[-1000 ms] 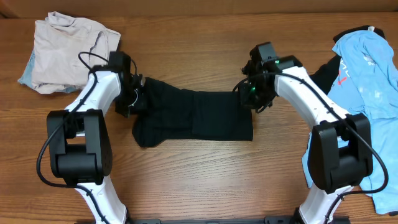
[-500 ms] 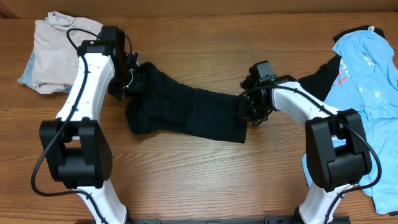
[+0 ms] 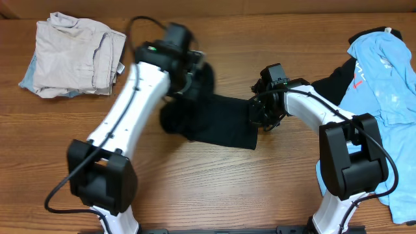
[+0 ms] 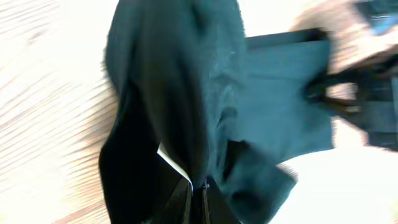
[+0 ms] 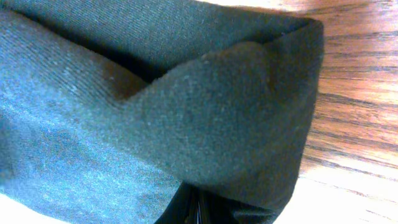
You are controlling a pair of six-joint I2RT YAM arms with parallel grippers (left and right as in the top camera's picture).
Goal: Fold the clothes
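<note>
— Black shirt [image 3: 224,123]: where is it?
— Mid-tabletop [image 3: 195,185], stretched between the two arms.
— And the pincers?
— Left pincer [image 4: 198,185] clamped on the bunched left end; right pincer [image 5: 196,206] closed on the right edge.

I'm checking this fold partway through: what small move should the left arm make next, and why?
Probably move the left gripper across toward the right gripper and lower its pinched end onto the black garment. Both grippers are shut on cloth. The left end is lifted and bunched above the middle, while the right end sits low on the table, so the fold is not yet closed.
</note>
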